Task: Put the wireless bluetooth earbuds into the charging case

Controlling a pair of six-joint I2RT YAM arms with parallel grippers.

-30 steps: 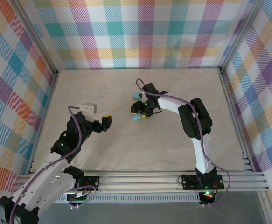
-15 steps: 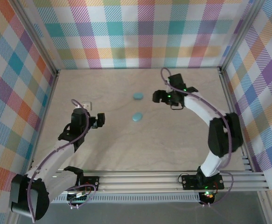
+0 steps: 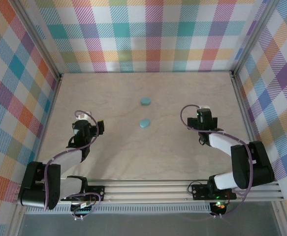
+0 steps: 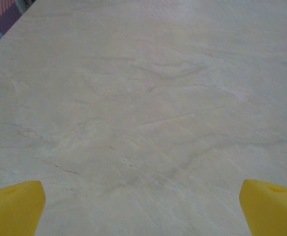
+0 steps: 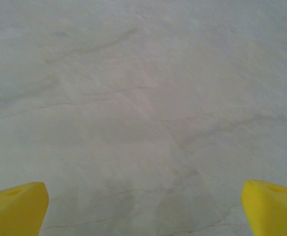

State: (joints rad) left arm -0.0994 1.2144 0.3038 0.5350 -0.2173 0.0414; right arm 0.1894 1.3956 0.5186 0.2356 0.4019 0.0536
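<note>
Two light-blue oval cases lie flat near the middle of the table (image 3: 182, 157): the far case (image 3: 145, 101) and, just nearer the arms and apart from it, the near case (image 3: 144, 123). Both appear closed from above. At this range it cannot be confirmed whether the earbuds sit inside them. Bare marbled tabletop surrounds both cases. Plaid walls (image 3: 148, 34) enclose the table on three sides, and an aluminium rail (image 3: 153, 189) runs along the near edge. The left arm (image 3: 69, 157) is folded close to its base, with its wrist well to the left of the near case. The right arm (image 3: 222, 143) is folded likewise, with its wrist well to the right of the case. Only open table lies between each wrist and the cases. The left gripper (image 4: 142, 201) has its yellow fingers (image 4: 13, 206) spread wide over bare surface, holding nothing. The right gripper (image 5: 144, 199) is the same: fingertips (image 5: 15, 206) far apart over bare table.
</note>
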